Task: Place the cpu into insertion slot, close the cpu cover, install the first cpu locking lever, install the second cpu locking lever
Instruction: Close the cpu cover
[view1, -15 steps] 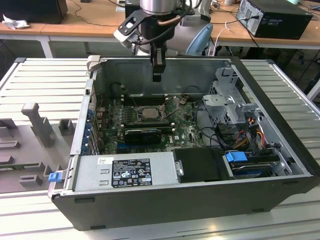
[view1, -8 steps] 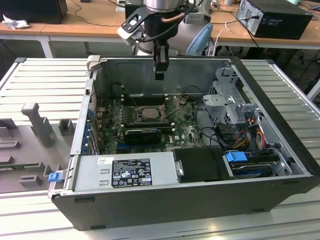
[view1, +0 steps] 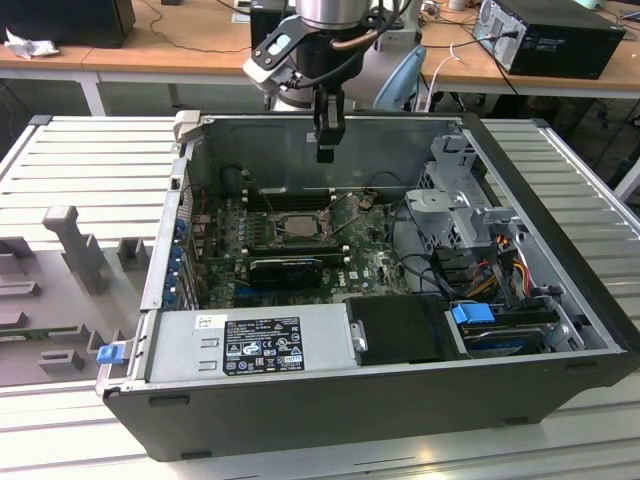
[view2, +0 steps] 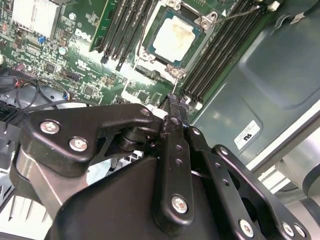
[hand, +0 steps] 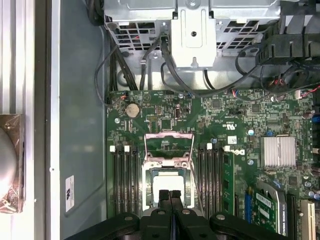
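The cpu (view2: 172, 37), a flat square with a pale metal top, lies in the insertion slot (view2: 205, 21) on the green motherboard; it also shows in the exterior view as the cpu (view1: 293, 225) and in the first wrist view as the cpu (hand: 157, 184). The cpu cover (hand: 169, 135), a thin silver frame, appears tilted up at the socket's edge toward the drive cage. Thin wire levers beside the socket look unlatched. My gripper (view1: 325, 152) hangs above the board beside the socket, apart from it. In both wrist views the gripper (hand: 170, 194) (view2: 172, 100) is shut and holds nothing.
Black memory slots (hand: 125, 180) flank the socket on both sides. A metal drive cage (hand: 192, 30) with cables sits past the cover. A long black card (view1: 285, 265), a finned heat sink (hand: 279, 150) and the power supply (view1: 250, 345) lie nearby. The case walls (view1: 330, 140) enclose the board.
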